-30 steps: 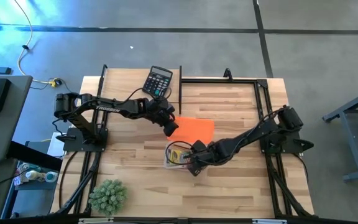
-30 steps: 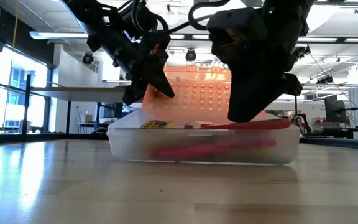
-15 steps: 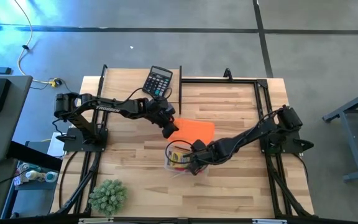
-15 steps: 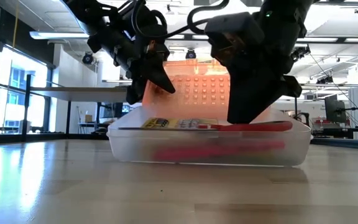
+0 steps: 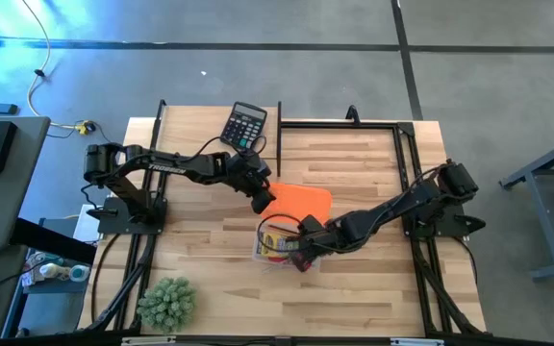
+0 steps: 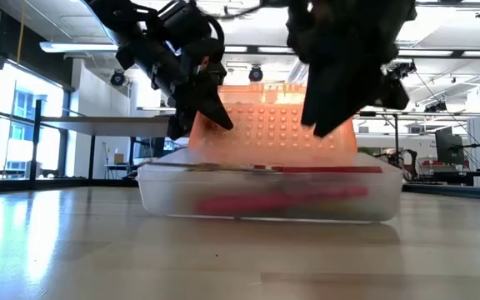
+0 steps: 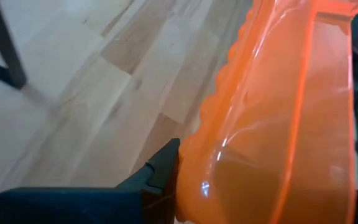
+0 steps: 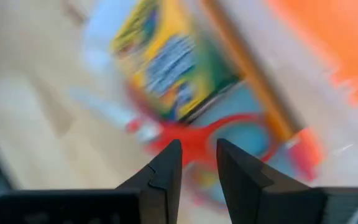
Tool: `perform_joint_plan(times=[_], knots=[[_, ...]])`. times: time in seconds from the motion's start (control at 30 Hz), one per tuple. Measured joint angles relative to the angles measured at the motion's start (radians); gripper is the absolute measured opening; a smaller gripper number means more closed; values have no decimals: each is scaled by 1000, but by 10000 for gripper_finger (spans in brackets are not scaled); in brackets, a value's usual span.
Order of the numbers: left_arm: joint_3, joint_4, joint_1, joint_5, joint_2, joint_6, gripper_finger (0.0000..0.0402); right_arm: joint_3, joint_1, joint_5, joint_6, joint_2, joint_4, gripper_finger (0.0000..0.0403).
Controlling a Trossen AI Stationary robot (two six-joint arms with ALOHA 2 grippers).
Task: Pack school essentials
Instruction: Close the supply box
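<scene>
Orange lid (image 5: 299, 201) pinched by left gripper (image 5: 264, 200); right gripper (image 8: 196, 163) nearly closed, empty.

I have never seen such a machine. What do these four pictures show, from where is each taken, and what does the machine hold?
It is a robot with two dark arms at a wooden table.

One picture looks down from above, one looks level across the tabletop, and two come from cameras on the wrists.

A clear box holds a crayon pack and red-handled scissors. A calculator and a green plant lie apart.

The left gripper holds the box's orange lid by its edge. The right gripper is over the box, fingers nearly closed, holding nothing visible.
</scene>
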Motion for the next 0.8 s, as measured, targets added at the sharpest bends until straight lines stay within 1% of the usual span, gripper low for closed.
perform_joint_plan(times=[0.13, 0.2, 0.23, 0.33, 0.5, 0.57, 0.67, 0.8], knots=[[0, -12, 0, -30, 0, -1, 78, 0, 39, -81, -66, -2, 114, 89], [0, -14, 0, -59, 0, -12, 78, 0, 55, -102, -91, 9, 173, 89], [0, -15, 0, -69, 0, -25, 78, 0, 62, -105, -102, 11, 175, 89], [0, -18, 0, -105, 0, -64, 78, 0, 70, -99, -117, 17, 212, 89], [0, -29, -2, -138, 0, -133, 78, 0, 70, -49, -178, 49, 253, 89], [0, -32, -5, -156, 0, -136, 78, 1, 69, -30, -188, 71, 291, 89], [0, -39, -7, -174, 0, -134, 78, 1, 68, -1, -212, 103, 301, 89], [0, -41, -7, -175, 0, -126, 78, 1, 68, 5, -262, 140, 348, 89]])
